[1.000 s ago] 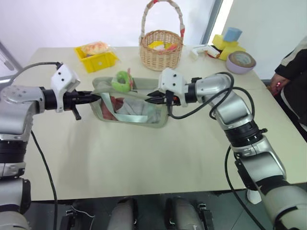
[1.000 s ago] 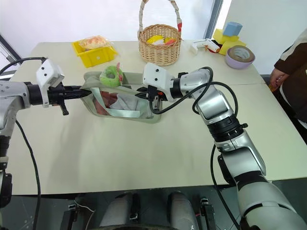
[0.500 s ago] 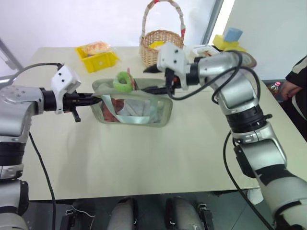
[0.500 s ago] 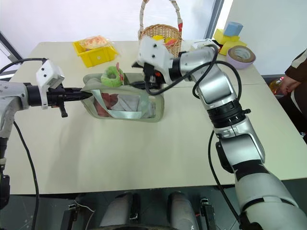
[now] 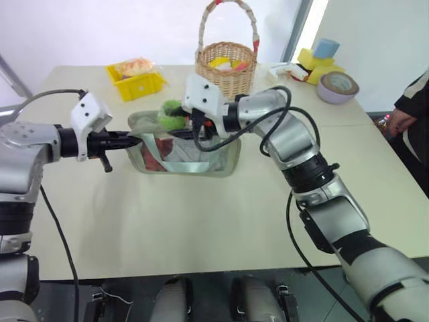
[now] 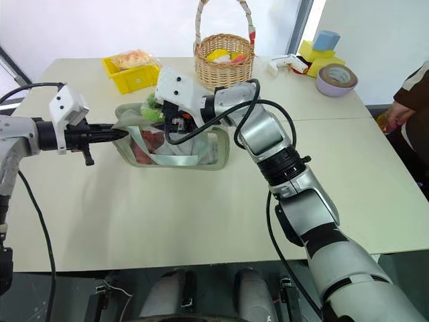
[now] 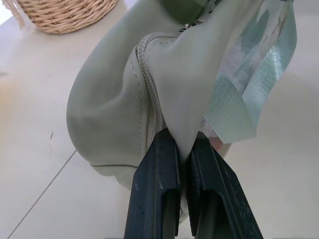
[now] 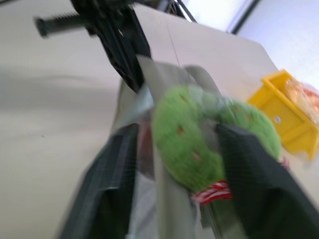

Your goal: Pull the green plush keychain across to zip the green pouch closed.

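I am working over the counter (image 5: 201, 221), where the pouch (image 5: 201, 157) is standing on its long edge near the middle, zipper up, with a basket (image 5: 226, 70) and a yellow tray (image 5: 136, 84) well behind it. My left hand (image 5: 134, 139) is clamping the pouch's end fabric between closed fingers (image 7: 154, 199), which I judge is there to anchor that end so the zipper has something to pull against. My right hand (image 6: 159, 115) is reaching in from the other side across the pouch top, and its fingers (image 8: 107, 184) are straddling the keychain (image 8: 192, 142), one on each side; they are not pinching it yet, with a gap visible around the plush. The keychain is sitting on the zipper line near the left-hand end, so the pull to close it is not yet begun.
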Controlling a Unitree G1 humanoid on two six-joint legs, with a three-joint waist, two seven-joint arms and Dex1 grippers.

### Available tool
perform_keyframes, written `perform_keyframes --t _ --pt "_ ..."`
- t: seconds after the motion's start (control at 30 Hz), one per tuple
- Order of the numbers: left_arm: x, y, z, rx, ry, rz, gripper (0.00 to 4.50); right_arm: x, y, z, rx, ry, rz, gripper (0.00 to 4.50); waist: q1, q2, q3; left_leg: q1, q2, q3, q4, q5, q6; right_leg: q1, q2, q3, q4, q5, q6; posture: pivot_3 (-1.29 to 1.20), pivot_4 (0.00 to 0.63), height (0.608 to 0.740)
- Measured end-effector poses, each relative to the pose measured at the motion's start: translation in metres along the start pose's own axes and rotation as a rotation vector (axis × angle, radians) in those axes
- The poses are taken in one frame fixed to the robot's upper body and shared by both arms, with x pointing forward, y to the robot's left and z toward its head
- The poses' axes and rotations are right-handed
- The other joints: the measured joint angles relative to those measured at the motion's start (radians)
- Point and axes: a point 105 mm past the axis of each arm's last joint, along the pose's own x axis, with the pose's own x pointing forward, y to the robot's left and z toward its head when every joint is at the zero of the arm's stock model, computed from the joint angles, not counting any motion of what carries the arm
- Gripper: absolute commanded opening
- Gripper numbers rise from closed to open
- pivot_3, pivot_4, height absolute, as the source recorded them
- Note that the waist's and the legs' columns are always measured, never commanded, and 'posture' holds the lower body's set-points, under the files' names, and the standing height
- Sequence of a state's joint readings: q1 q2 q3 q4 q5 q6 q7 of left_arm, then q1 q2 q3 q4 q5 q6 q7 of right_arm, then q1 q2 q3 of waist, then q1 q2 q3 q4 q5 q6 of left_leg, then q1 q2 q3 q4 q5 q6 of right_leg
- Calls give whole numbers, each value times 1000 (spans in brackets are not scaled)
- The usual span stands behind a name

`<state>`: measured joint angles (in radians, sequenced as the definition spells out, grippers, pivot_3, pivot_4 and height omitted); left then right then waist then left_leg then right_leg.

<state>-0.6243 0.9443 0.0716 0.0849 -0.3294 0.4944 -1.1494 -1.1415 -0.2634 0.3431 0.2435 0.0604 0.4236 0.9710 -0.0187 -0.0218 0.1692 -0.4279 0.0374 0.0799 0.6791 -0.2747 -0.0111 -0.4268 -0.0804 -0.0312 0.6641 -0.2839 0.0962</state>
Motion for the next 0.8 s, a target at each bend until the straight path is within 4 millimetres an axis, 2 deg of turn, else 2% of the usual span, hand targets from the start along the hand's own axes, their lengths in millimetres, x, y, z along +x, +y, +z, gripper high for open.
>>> perform_keyframes --t 0.03,0.07,0.2,0.3,0.47,0.63,0.7,0.8 --pt "0 0 0 1 0 0 0 0 0 0 -1 -1 0 181 0 0 0 0 0 0 0 0 0 0 0 0 0 0 0 0 150 739" --pt "0 -1 0 2 0 0 0 0 0 0 -2 -1 0 75 0 0 0 0 0 0 0 0 0 0 0 0 0 0 0 0 150 739" --pt "0 0 1 4 -1 5 0 -2 -1 0 3 -4 -4 75 1 0 0 0 0 0 0 0 0 0 0 0 0 0 0 0 150 739" --pt "1 0 1 4 -2 8 0 -11 -7 -1 61 -9 -16 75 2 0 0 0 0 0 0 0 0 0 0 0 0 0 0 0 150 739" --pt "1 -1 1 3 -8 4 0 -68 -33 -1 166 29 -109 75 6 0 0 -1 0 0 0 0 0 0 -1 0 0 0 0 0 150 739" --pt "-1 1 -3 -7 -3 27 0 -121 -63 -19 198 160 -341 75 5 0 0 0 -1 0 0 0 1 0 -1 0 0 0 0 0 150 739" --pt "-2 2 -4 -9 -3 38 0 -137 -65 -35 191 231 -415 75 5 0 0 0 -1 0 0 0 1 0 -1 0 0 0 0 0 150 739" --pt "-2 0 -4 -4 -4 37 0 -144 -58 -64 250 304 -458 75 5 0 0 0 -1 1 0 0 1 0 -1 0 -1 0 0 0 150 739"
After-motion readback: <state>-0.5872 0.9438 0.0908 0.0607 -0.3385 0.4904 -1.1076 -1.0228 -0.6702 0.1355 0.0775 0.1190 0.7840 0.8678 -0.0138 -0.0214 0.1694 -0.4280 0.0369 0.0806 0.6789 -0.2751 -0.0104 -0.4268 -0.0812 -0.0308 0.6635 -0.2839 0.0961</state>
